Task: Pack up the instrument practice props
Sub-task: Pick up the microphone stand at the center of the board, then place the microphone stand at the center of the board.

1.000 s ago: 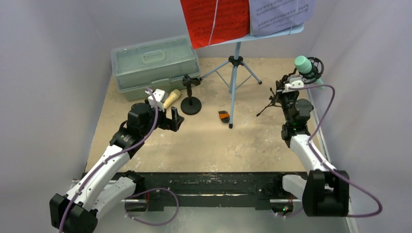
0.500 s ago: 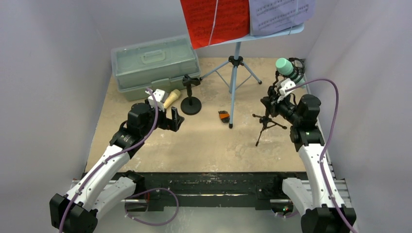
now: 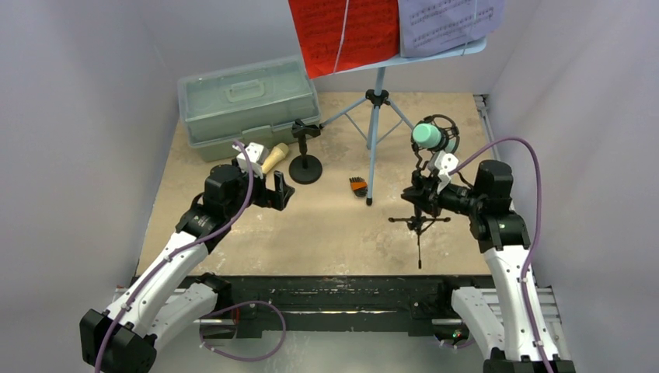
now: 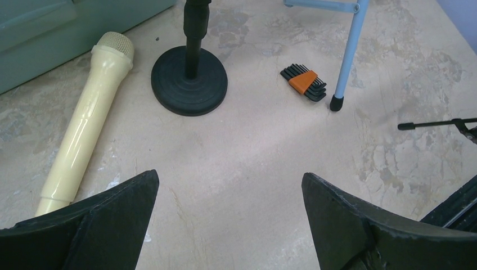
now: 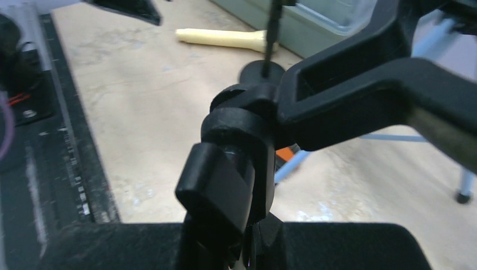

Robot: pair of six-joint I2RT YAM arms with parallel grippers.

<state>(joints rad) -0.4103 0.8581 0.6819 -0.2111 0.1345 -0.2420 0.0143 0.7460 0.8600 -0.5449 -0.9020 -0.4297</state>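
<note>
My right gripper [image 3: 420, 196] is shut on the stem of the black ring-top tripod mic holder [image 3: 420, 221] and holds it off the table. The teal microphone [image 3: 426, 134] sits in its ring. In the right wrist view the holder's joint [image 5: 242, 163] fills the space between the jaws of my right gripper [image 5: 247, 242]. My left gripper [image 3: 277, 190] [image 4: 230, 219] hangs open over bare table, with nothing between its fingers. The tan microphone [image 3: 273, 158] [image 4: 84, 135] lies ahead and left of it. The round-base mic holder [image 3: 305, 167] [image 4: 189, 80] stands ahead of it.
The light-blue music rack [image 3: 377, 101] stands at the back centre on tripod legs, bearing a red sheet [image 3: 342, 31] and a purple sheet [image 3: 447, 23]. The pale green case [image 3: 249, 105] sits shut at the back left. An orange hex-key set [image 3: 357, 186] [image 4: 305, 82] lies by a rack leg [image 4: 347, 56].
The right arm has carried the tripod holder and teal microphone from the far right wall leftward and nearer, toward the table's middle. The left arm has not moved.
</note>
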